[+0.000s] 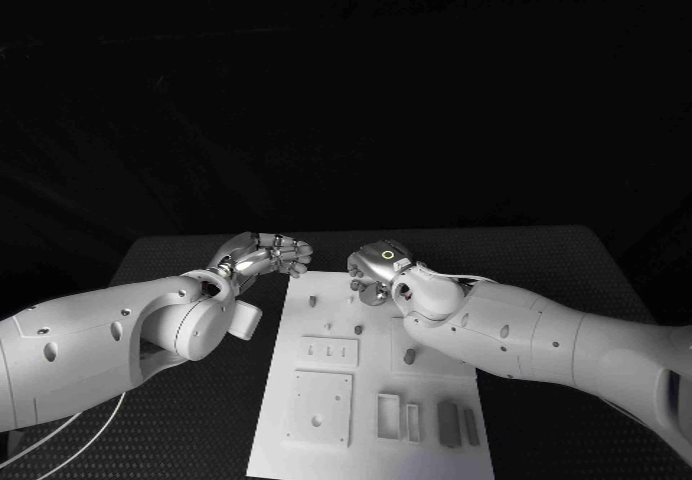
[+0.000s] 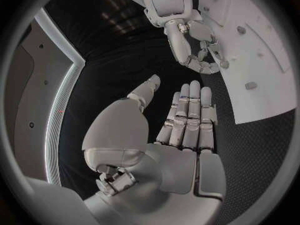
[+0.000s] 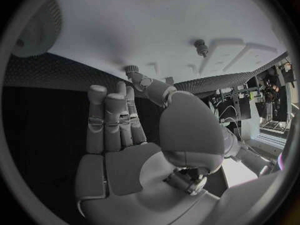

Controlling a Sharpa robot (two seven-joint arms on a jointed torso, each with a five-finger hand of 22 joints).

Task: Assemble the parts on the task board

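Note:
The white task board (image 1: pixel 368 400) lies in the middle of the table. Small grey pegs (image 1: pixel 410 355) stand on it, and two dark bars (image 1: pixel 447 425) lie near its front right corner. My left hand (image 1: pixel 267 255) hovers off the board's far left corner; in the left wrist view its fingers (image 2: pixel 187 120) are straight and apart, holding nothing. My right hand (image 1: pixel 378 265) is over the board's far edge. In the right wrist view its fingers (image 3: pixel 109 120) are stretched out, and the thumb tip touches a small knurled peg (image 3: pixel 132 69) at the board's edge (image 3: pixel 156 30).
The board carries raised square plates (image 1: pixel 320 405) and a rectangular slot frame (image 1: pixel 389 415) near the front. Another peg (image 3: pixel 201 46) stands in the board beyond the right thumb. Black table (image 1: pixel 188 440) surrounds the board on every side.

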